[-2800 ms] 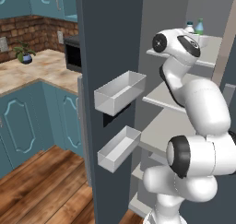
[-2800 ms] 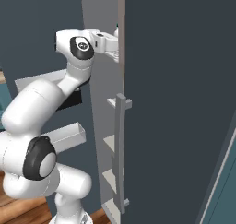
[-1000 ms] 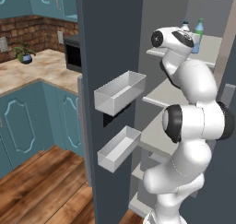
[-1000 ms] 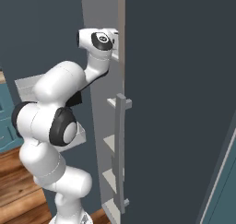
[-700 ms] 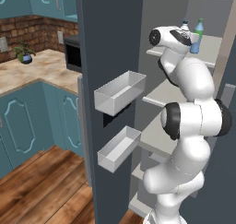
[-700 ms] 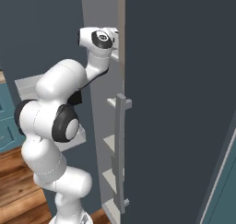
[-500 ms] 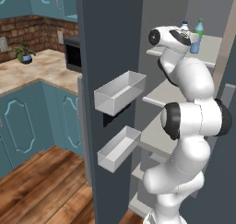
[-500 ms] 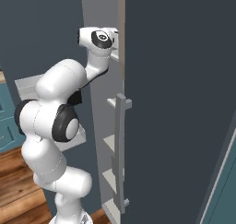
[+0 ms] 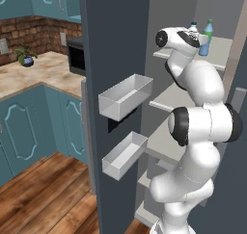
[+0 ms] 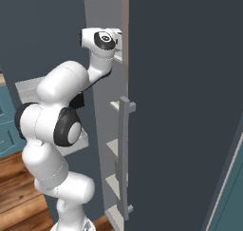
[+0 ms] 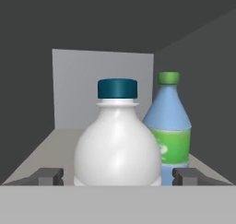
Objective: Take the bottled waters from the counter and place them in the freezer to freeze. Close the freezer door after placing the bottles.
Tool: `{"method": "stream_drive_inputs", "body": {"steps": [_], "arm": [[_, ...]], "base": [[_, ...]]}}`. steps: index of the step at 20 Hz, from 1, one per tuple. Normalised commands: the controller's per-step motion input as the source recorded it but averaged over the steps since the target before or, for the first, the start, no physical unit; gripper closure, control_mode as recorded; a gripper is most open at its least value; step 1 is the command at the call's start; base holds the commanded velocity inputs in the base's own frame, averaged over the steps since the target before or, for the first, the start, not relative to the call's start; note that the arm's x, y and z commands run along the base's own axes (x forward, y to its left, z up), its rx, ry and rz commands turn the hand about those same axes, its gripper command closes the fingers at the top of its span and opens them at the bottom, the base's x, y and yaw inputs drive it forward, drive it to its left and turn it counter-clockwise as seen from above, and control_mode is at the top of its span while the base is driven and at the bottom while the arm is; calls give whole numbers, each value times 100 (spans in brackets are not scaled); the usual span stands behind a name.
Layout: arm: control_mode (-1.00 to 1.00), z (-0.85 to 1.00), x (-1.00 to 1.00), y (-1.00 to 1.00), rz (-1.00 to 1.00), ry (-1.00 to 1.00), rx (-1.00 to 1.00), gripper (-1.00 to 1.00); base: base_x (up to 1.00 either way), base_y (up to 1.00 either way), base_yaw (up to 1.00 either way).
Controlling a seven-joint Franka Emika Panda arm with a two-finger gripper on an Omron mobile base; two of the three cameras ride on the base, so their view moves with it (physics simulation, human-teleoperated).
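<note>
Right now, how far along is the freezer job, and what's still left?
Both bottles stand upright on the freezer's upper shelf: the blue bottle behind, the white bottle in front. The gripper has its fingers spread on either side of the white bottle and clear of it, so that one looks released. Left: back the arm out and shut the freezer door, which stands wide open.

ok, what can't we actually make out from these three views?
- Gripper in the hand view: fingertips stand apart either side of the white bottle; contact with it can't be judged.
- Blue bottle, hand view: its left side is hidden behind the white bottle, its base behind the gripper's body.
- Left base view: the arm's wrist covers most of the white bottle.
- Right base view: the closed door beside the open freezer hides the bottles and most of the shelf.
</note>
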Motion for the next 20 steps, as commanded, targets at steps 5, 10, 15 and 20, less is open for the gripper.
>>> {"method": "stream_drive_inputs", "body": {"steps": [5,10,15,20], "arm": [[-100,0,-8,7,0,0,0,-100],[-100,9,-22,5,0,-2,0,-100],[-100,18,-15,1,0,-4,2,-100],[-100,10,-33,17,0,0,14,-100]], "base": [[0,0,0],[0,0,0],[0,0,0],[0,0,0]]}}
